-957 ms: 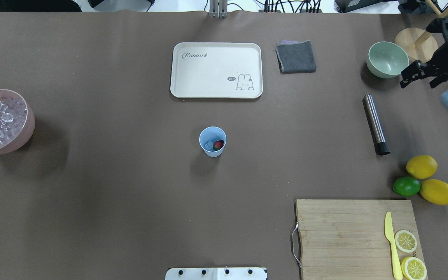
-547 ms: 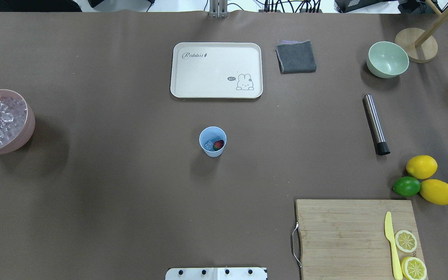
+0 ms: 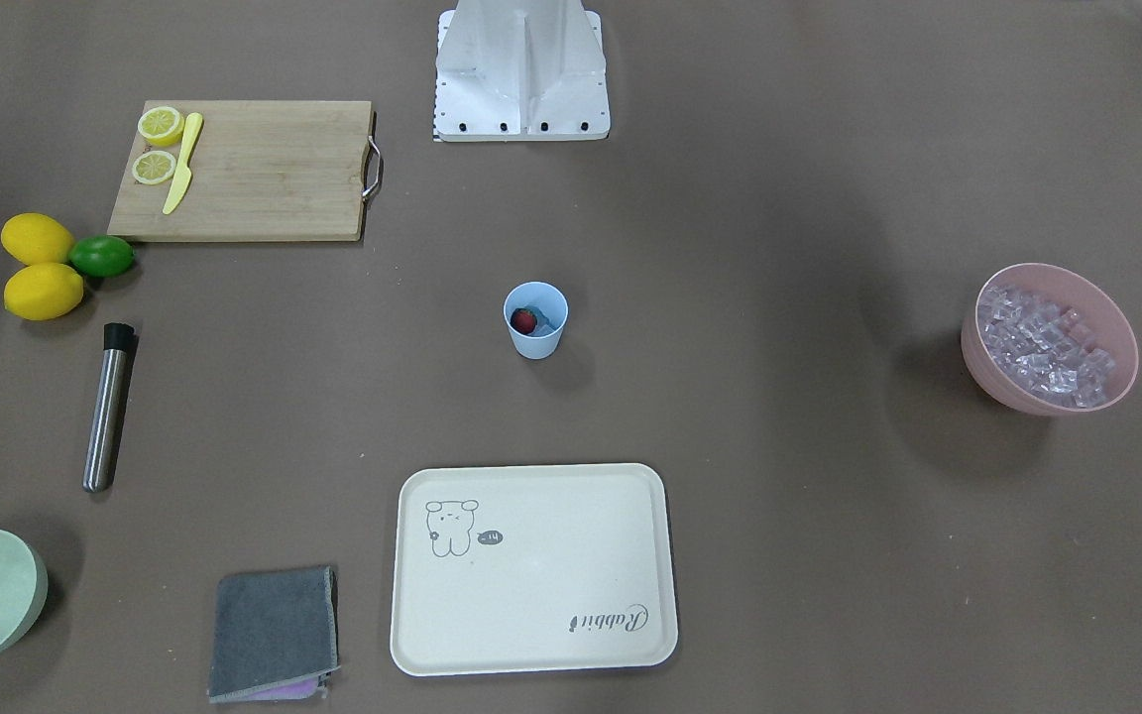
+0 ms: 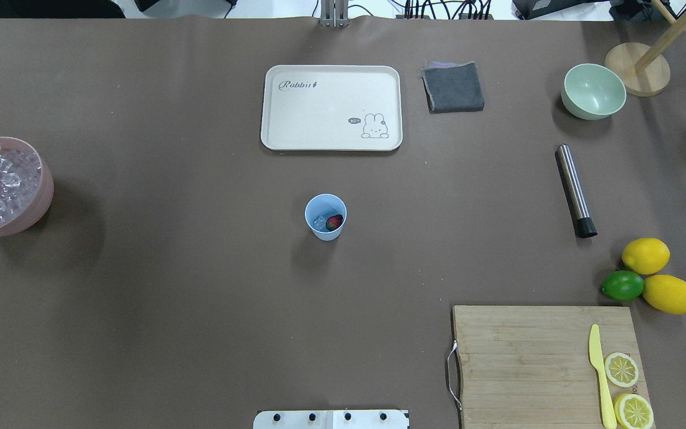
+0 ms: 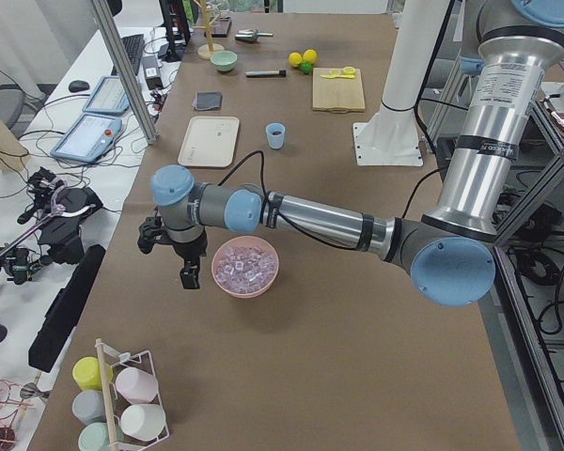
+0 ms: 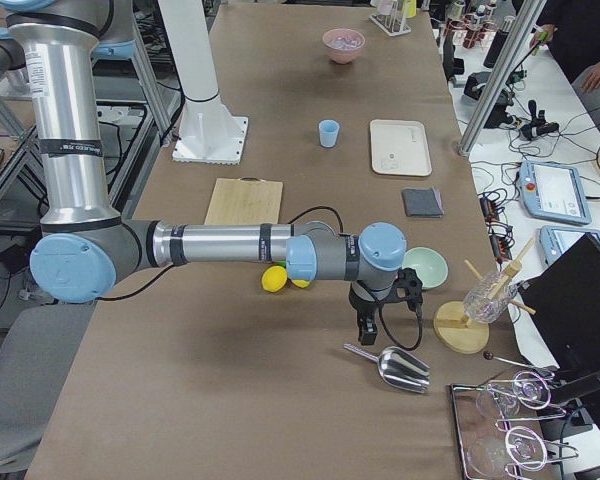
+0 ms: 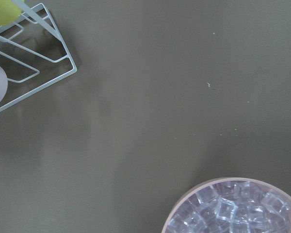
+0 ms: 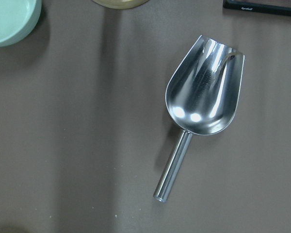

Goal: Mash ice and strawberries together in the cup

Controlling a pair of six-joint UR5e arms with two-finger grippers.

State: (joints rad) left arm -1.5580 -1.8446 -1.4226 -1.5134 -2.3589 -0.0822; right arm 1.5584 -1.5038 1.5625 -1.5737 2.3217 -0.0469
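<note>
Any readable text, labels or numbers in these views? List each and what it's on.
"Rabbit", script print on the cream rectangular plastic tray.
Speech bubble beside the tray's bunny drawing: too small to read.
Black band on the left arm's silver tube: lettering blurred.
White print on the flat black object: too small to read.

Bright even light, soft shadows, sharp focus
</note>
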